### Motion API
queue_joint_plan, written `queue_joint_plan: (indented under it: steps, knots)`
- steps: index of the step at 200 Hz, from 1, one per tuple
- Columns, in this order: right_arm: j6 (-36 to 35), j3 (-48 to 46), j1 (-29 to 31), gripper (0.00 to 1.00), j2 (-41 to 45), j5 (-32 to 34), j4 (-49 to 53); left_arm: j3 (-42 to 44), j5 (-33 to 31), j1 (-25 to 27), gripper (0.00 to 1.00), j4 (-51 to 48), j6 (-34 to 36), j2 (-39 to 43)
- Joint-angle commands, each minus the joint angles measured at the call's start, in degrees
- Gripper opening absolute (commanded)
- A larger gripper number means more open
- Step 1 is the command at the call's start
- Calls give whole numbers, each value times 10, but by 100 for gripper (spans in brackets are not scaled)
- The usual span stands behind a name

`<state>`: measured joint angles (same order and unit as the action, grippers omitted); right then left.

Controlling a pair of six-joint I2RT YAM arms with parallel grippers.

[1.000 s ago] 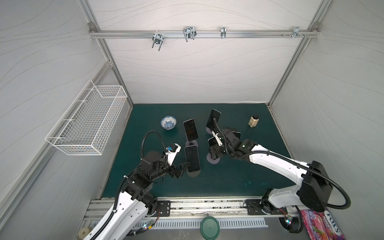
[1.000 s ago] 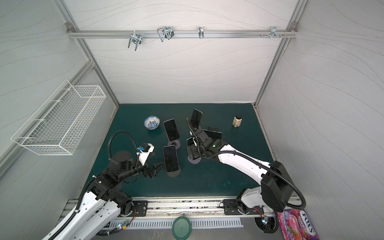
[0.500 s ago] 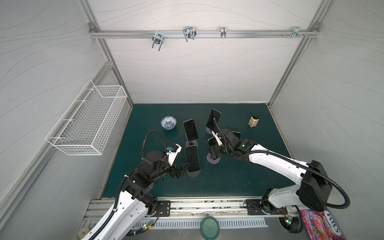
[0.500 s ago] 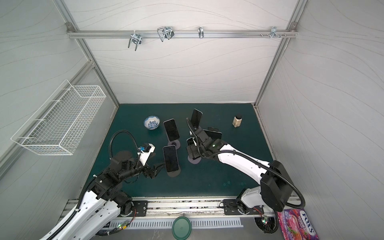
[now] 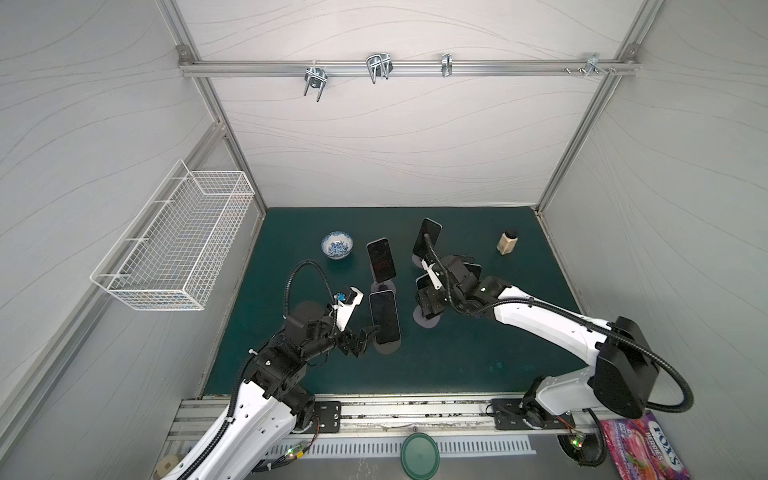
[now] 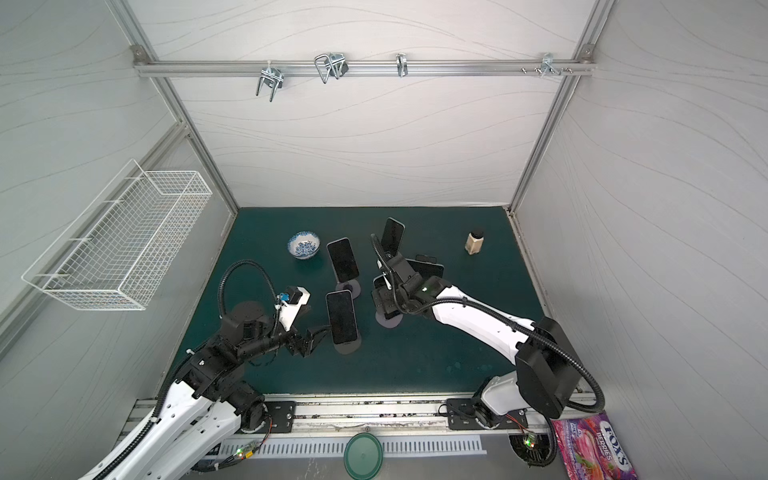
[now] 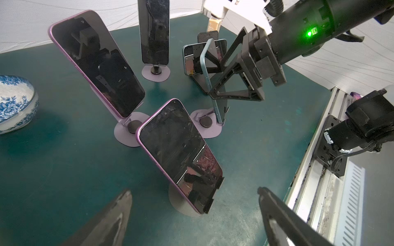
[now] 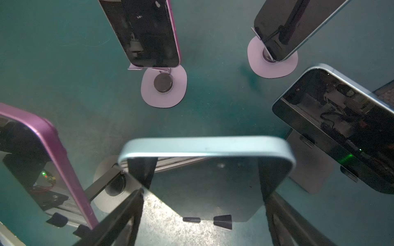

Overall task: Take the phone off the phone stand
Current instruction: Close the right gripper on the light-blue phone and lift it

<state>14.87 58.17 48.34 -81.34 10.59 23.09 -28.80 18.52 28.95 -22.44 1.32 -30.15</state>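
Flanking blue phone [image 8: 206, 147]: right claw [image 8: 202, 191]

top views | blue phone [image 5: 422, 283]: mostly hidden under right gripper [image 5: 429, 306] | left wrist view | bowl [image 7: 12, 100]: cut by edge

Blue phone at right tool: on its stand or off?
On: blue phone leans on stand, lower edge in its lip; right tool straddles it.
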Motion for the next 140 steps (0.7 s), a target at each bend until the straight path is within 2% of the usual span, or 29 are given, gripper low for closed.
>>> queue_joint_plan:
  steps: [1, 52, 99, 140]
  knots:
    - [-6, 12, -3, 88, -4, 7, -7, -3, -7, 3, 94, 15, 3, 0]
    - [-1, -6, -3, 84, -3, 4, -9, -2, -9, 3, 94, 16, 2, 1]
    - [-2, -8, -4, 88, -12, 7, -11, -2, -10, 3, 94, 16, 3, 0]
    - [-3, -9, -4, 87, -17, 9, -13, -3, -11, 3, 94, 15, 4, 0]
